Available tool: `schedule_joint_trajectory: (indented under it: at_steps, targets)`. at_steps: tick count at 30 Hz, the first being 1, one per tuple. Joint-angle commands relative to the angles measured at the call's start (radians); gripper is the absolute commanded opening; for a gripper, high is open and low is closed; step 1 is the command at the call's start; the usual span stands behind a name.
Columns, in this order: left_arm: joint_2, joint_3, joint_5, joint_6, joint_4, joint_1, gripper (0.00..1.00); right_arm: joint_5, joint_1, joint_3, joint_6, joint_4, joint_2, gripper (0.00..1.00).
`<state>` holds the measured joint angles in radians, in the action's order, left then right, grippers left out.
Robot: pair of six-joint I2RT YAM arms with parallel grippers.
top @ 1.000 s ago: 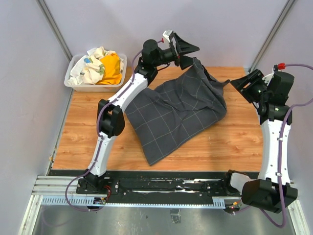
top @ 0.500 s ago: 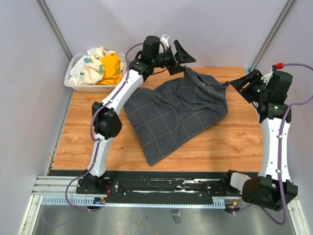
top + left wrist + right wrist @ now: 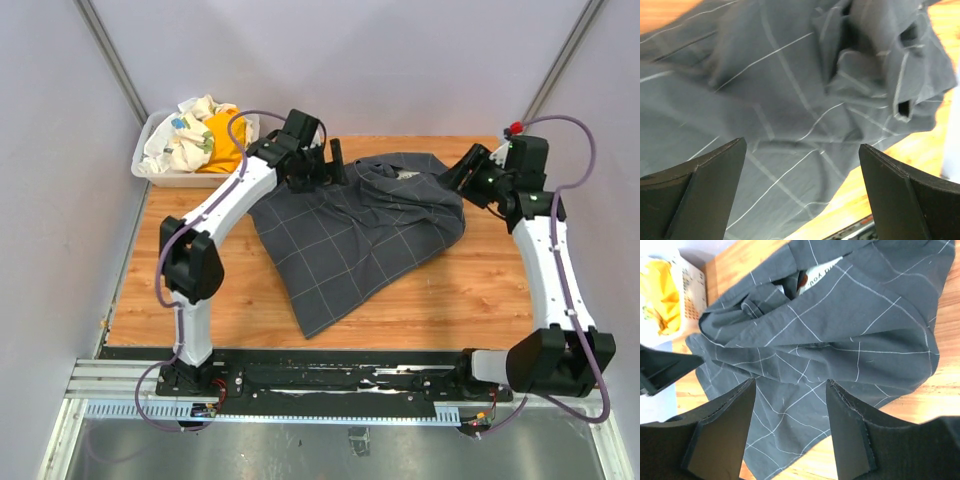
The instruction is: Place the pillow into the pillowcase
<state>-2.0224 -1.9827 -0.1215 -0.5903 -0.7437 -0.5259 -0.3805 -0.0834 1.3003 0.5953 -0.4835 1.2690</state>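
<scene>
The dark charcoal-grey fabric pillowcase (image 3: pixel 350 235), crossed by a thin light grid, lies spread on the orange-brown wooden table (image 3: pixel 470 290). Its near corner is flat, and its far right part is heaped and rumpled, which suggests the filling sits there. In the right wrist view a sliver of cream-white with some print on it shows in the folded mouth of the sack. That is most likely the soft pillow (image 3: pixel 822 270) or its label, so the pillow seems to be almost wholly inside, with only that edge showing. The left gripper (image 3: pixel 801 145) hangs over the far left part of the cloth with its dark fingers spread wide and nothing between them. It has let go of the fabric, and the grid pattern lies loose below it. The right gripper (image 3: pixel 789 382) stands just beside the far right corner of the sack with its fingers partly parted and also empty. It points toward the mouth, a sensible place from which to tug the hem over that last pale edge. On the table's far left corner sits a white plastic basket (image 3: pixel 150 172) holding a yellow cloth (image 3: pixel 228 140) and a white patterned cloth (image 3: pixel 180 140) – spare laundry kept well apart from the work.
</scene>
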Motion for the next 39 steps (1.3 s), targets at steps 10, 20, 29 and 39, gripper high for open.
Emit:
schedule_joint_trajectory:
  at_steps: [10,20,29,39]
  targets:
    - [0.624,0.842,0.122,-0.195,0.259,0.031,0.99,0.334,0.350,0.263,-0.374,-0.175,0.292,0.62]
    - [0.727,1.178,0.036,-0.348,0.482,0.095,0.99,0.513,0.400,0.422,-0.437,-0.272,0.561,0.68]
    - [0.649,1.336,-0.124,-0.486,0.861,0.154,0.99,0.545,0.402,0.482,-0.422,-0.289,0.707,0.70]
    - [0.566,1.384,-0.173,-0.546,1.099,0.197,0.34,0.413,0.403,0.416,-0.407,-0.272,0.795,0.49]
